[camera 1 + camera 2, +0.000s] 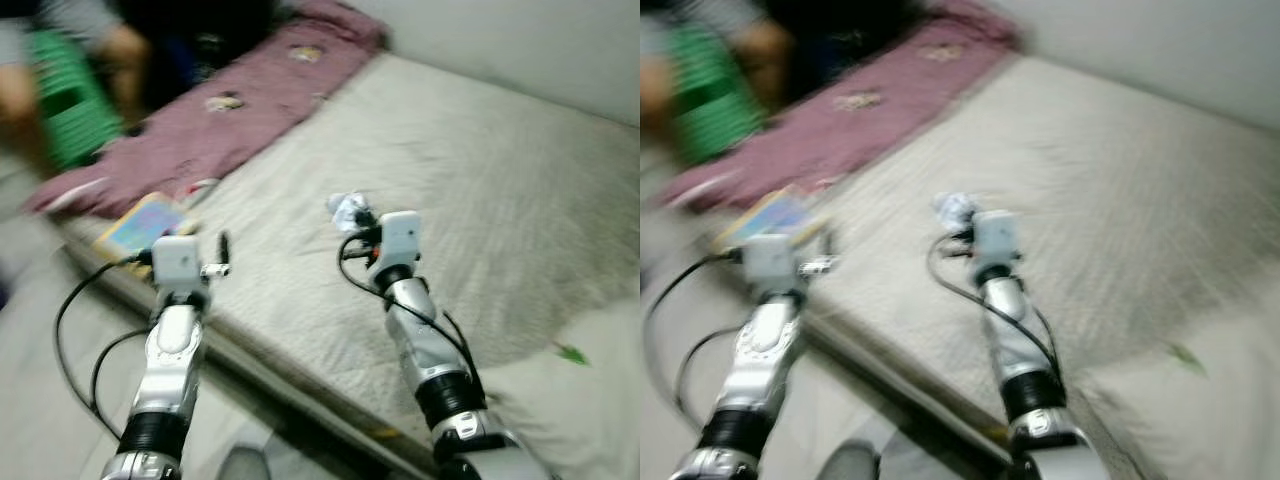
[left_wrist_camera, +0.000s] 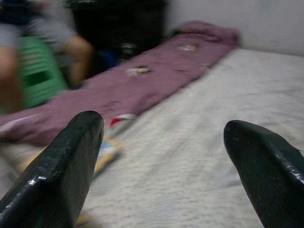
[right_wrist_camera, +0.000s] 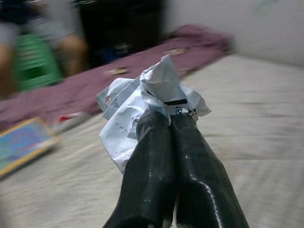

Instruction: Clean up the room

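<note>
Right wrist view has the right gripper (image 3: 168,121) pinched tight on a crumpled paper wad (image 3: 142,107), lifted over the mattress (image 1: 480,170), probably so it can go to a bin; left gripper (image 2: 164,142) gapes wide, holding nothing, near the colourful book (image 1: 140,225) at the mattress's left edge.

My head views smear with motion blur. Beyond the purple blanket (image 1: 230,110), a seated person (image 1: 60,40) is cut off by the frame's top edge. My clamped fingers (image 3: 175,161) hide the lower crumpled paper (image 3: 142,109).
</note>
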Tool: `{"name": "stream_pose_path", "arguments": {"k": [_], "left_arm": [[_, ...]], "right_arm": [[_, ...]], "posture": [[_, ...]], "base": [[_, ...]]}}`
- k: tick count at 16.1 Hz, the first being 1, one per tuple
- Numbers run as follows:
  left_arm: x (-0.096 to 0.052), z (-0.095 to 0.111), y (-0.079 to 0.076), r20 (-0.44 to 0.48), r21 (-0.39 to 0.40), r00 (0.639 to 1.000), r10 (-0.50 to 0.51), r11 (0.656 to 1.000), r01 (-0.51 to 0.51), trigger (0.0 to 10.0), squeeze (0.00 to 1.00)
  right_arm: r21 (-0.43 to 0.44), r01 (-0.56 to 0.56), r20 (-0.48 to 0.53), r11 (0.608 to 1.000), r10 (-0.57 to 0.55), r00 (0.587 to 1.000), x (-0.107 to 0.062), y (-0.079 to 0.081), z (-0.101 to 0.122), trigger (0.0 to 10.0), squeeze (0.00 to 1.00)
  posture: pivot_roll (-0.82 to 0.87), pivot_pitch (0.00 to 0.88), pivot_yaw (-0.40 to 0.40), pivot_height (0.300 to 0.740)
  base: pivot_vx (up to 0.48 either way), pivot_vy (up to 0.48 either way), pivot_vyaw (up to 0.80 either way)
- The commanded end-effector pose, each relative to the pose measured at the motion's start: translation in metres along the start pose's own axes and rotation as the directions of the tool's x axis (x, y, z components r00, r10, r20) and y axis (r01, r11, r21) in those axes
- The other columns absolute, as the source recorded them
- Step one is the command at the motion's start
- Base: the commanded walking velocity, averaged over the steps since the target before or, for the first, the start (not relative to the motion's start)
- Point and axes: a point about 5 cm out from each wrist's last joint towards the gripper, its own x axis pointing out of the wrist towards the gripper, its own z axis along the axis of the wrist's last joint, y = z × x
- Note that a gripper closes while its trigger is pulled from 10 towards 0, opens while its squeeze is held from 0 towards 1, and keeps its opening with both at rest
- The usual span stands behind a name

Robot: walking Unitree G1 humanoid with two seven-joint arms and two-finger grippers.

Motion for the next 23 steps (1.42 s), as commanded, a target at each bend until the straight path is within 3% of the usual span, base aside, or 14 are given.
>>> {"name": "stream_pose_path", "arguments": {"k": [1, 5, 8, 11, 14, 18, 23], "left_arm": [[0.001, 0.006, -0.018, 0.024, 0.016, 0.999, -0.043, 0.999, 0.043, 10.0, 0.00], [-0.002, 0.002, -0.021, 0.010, 0.030, 0.997, -0.073, 0.997, 0.073, 10.0, 0.00], [-0.008, 0.001, -0.029, 0.024, 0.035, 0.993, -0.118, 0.993, 0.117, 10.0, 0.00], [-0.011, -0.002, -0.029, 0.005, 0.029, 0.995, -0.101, 0.994, 0.101, 10.0, 0.00], [-0.012, -0.006, -0.028, -0.026, -0.015, 0.995, -0.101, 0.995, 0.101, 10.0, 0.00], [-0.012, -0.006, -0.030, -0.029, -0.030, 0.993, -0.116, 0.993, 0.115, 10.0, 0.00], [-0.010, -0.005, -0.032, -0.028, -0.039, 0.991, -0.129, 0.991, 0.127, 10.0, 0.00]], "right_arm": [[-0.011, 0.087, -0.039, 0.996, -0.088, 0.995, -0.008, -0.020, -0.010, 10.0, 0.00], [-0.020, 0.095, -0.056, 0.995, -0.096, 0.994, -0.012, -0.021, -0.013, 10.0, 0.00], [-0.073, 0.097, -0.080, 0.993, -0.103, 0.992, -0.014, -0.025, -0.018, 10.0, 0.00], [-0.072, 0.109, -0.100, 0.991, -0.116, 0.988, -0.015, -0.026, -0.020, 10.0, 0.00], [-0.061, 0.109, -0.118, 0.992, -0.116, 0.986, -0.014, -0.025, -0.022, 10.0, 0.00], [-0.048, 0.102, -0.139, 0.994, -0.108, 0.984, -0.013, -0.024, -0.024, 10.0, 0.00], [-0.054, 0.091, -0.141, 0.994, -0.098, 0.985, -0.011, -0.024, -0.023, 10.0, 0.00]], "posture": [[0.12, 0.000, -0.030, 0.740], [0.11, 0.000, -0.025, 0.740], [0.12, 0.000, -0.031, 0.740], [0.12, 0.000, -0.041, 0.740], [0.12, 0.000, -0.047, 0.740], [0.12, 0.000, -0.056, 0.740], [0.12, 0.000, -0.058, 0.740]], "base": [[0.000, 0.000, 0.00], [0.000, 0.000, 0.00], [0.000, 0.000, 0.00], [0.000, 0.000, 0.00], [0.000, 0.000, 0.00], [0.000, 0.000, -0.80], [0.000, 0.370, -0.62]]}}
